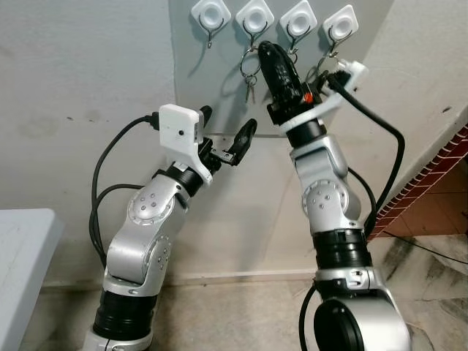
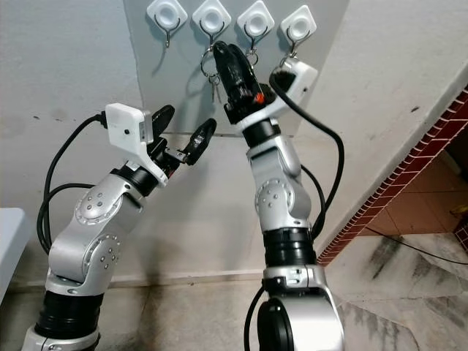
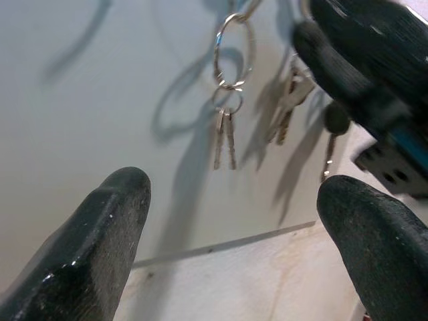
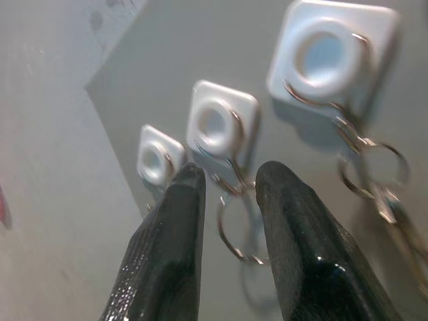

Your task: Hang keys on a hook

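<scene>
Desk (image 1: 22, 248): grey corner at far left.
Left gripper (image 1: 227, 139): fingers spread wide, raised below the hooks, holding nothing.
Keys (image 1: 249, 79): ring hangs on the second hook (image 1: 254, 18).
Right gripper (image 4: 227, 177): narrow gap, fingertips flanking that key ring.

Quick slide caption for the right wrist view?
Right tool at the key ring hanging from the second hook of the wall row.

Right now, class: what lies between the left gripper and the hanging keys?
Only bare grey wall panel. In the left wrist view, the open left gripper points at the keys with nothing between.
</scene>
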Available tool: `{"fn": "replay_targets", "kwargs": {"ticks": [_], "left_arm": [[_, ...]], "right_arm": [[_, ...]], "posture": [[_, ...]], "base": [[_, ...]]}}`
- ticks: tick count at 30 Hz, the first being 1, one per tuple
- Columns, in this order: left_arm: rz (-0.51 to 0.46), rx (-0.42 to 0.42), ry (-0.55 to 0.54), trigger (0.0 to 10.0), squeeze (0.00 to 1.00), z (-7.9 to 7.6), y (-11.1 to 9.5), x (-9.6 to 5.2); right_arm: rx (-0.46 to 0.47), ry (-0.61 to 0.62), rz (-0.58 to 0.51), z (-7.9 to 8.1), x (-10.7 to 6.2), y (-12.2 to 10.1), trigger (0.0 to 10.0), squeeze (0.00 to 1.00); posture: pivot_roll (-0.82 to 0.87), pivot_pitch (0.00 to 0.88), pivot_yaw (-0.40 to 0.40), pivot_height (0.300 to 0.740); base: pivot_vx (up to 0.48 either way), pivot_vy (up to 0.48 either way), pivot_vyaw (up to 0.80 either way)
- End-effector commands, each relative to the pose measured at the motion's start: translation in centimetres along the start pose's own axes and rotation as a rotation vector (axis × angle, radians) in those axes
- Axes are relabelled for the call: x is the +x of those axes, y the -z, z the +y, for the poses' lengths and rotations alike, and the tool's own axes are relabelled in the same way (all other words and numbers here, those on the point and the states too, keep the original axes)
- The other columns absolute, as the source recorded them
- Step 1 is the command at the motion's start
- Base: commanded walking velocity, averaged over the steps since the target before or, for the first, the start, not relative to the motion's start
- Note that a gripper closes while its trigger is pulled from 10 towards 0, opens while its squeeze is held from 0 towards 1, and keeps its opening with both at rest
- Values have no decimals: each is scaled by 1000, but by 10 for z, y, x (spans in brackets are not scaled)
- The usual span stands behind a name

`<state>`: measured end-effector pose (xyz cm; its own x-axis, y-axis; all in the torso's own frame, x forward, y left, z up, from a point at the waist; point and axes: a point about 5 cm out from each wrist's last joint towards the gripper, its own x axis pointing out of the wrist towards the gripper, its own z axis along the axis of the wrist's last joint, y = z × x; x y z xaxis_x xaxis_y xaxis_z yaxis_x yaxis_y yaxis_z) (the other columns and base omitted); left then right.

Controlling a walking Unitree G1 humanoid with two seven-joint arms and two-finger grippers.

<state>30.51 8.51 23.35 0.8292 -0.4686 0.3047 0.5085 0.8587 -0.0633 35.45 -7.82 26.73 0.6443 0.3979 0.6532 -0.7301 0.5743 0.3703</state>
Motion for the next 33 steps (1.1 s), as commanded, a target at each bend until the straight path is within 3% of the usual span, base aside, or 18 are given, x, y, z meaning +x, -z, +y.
{"fn": "replay_targets", "kwargs": {"ticks": [1, 3, 4, 7, 9, 11, 16, 17, 22, 23, 28, 33], "left_arm": [[22, 1, -28, 10000, 0, 3, 10, -3], [50, -22, -54, 10000, 0, 6, 20, -6], [64, -44, -94, 10000, 0, 11, 31, -11], [75, -57, -108, 10000, 0, 13, 36, -13], [120, -94, -159, 10000, 0, 21, 53, -19], [135, -73, -165, 10000, 0, 23, 60, -23], [238, -74, -210, 10000, 0, 30, 96, -39], [238, -74, -210, 10000, 0, 30, 96, -39], [304, -28, -227, 10000, 0, 38, 122, -49], [326, -57, -241, 10000, 0, 41, 127, -50], [362, -111, -235, 10000, 0, 43, 136, -49], [376, -152, -236, 10000, 0, 46, 140, -46]], "right_arm": [[-43, -39, -8, 5, -8, 0, 10000, 0], [-68, -26, 10, 1, -19, 4, 10000, 0], [-112, 5, 52, -6, -33, 11, 10000, 0], [-137, 30, 72, -9, -39, 13, 10000, 0], [-153, 61, 99, -19, -59, 17, 10000, 0], [-156, 89, 109, -23, -67, 18, 10000, 0], [-233, 254, 192, -43, -110, 27, 10000, 0], [-233, 254, 192, -43, -110, 27, 10000, 0], [-281, 443, 286, -60, -153, 43, 10000, 0], [-295, 504, 305, -64, -162, 46, 10000, 0], [-314, 621, 362, -70, -180, 56, 10000, 0], [-326, 681, 363, -72, -186, 60, 10000, 0]], "posture": [[34, 121, -76, 740], [37, 117, -76, 740], [36, 113, -74, 740], [38, 112, -73, 740], [34, 106, -69, 740], [35, 102, -67, 740], [32, 86, -52, 740], [32, 86, -52, 740], [32, 68, -18, 740], [31, 68, -14, 740], [22, 68, 16, 740], [12, 72, 38, 740]], "base": [[0, 0, 0], [0, 0, 0], [0, 0, 0], [0, 0, 0], [0, 0, 0], [0, 0, 0], [0, 0, 0], [0, 0, 0], [0, 0, 0], [0, 0, 0], [0, 0, 0], [0, 0, 0]]}}
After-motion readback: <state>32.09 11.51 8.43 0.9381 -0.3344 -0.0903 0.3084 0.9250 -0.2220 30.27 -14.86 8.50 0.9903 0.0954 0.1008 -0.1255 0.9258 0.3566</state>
